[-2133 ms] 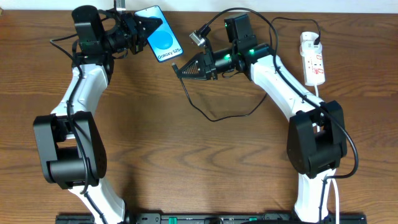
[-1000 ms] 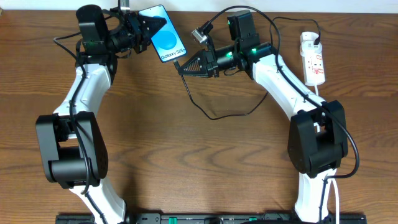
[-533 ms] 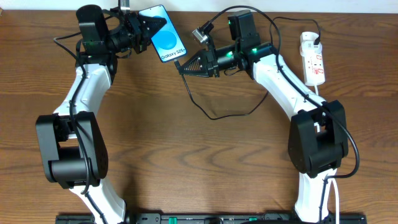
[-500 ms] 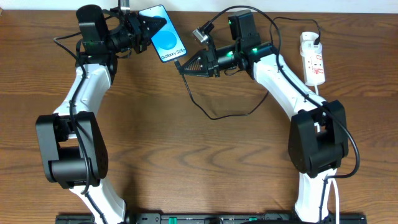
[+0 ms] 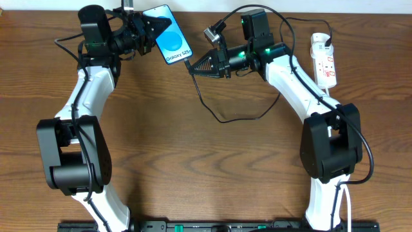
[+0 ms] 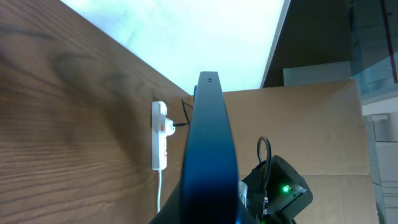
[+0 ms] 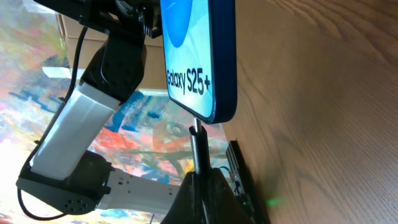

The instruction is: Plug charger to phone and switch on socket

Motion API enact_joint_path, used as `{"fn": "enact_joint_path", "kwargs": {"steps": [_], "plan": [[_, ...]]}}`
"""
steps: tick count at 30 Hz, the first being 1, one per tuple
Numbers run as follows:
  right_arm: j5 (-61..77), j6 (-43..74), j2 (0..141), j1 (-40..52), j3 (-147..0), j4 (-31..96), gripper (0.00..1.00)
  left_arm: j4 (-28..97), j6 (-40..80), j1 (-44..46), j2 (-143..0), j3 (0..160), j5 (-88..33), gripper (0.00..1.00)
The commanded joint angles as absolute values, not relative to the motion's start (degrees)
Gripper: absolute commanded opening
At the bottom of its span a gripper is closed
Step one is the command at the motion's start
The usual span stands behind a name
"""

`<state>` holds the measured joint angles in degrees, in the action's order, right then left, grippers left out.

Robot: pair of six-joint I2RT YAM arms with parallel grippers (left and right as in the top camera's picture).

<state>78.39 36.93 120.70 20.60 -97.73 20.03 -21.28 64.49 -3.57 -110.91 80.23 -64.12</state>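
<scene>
The phone (image 5: 170, 42) is clamped by the left gripper (image 5: 151, 27). The charger (image 7: 197, 149) is pinched tip-first by the right gripper (image 5: 192, 66) at the phone's lower edge. If tilted, the port could be missed.

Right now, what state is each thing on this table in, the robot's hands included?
phone: screen lit, gripped at its top end.
left gripper: shut on the phone.
charger: connector tip at the phone's bottom edge, seating unclear; cable lies slack.
right gripper: shut on the charger, close behind its tip.
socket: lying flat, black plug in it; switch position too small to tell.
</scene>
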Motion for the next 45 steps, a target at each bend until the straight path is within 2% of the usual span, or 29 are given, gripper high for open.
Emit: {"fn": "enact_joint_path", "kwargs": {"steps": [1,10,45], "plan": [[78.76,37.50,120.66,20.91,-97.80,19.90,0.01,-22.04,64.23,-3.51,-109.82,80.68,-64.86,0.07],[78.02,38.22,120.66,21.10,-97.80,19.90,0.01,-26.00,66.78,-3.49,-109.82,80.68,-64.71,0.07],[79.88,40.25,120.66,21.41,-97.80,16.86,0.01,-25.85,65.87,-2.66,-110.28,80.68,-63.86,0.07]]}}
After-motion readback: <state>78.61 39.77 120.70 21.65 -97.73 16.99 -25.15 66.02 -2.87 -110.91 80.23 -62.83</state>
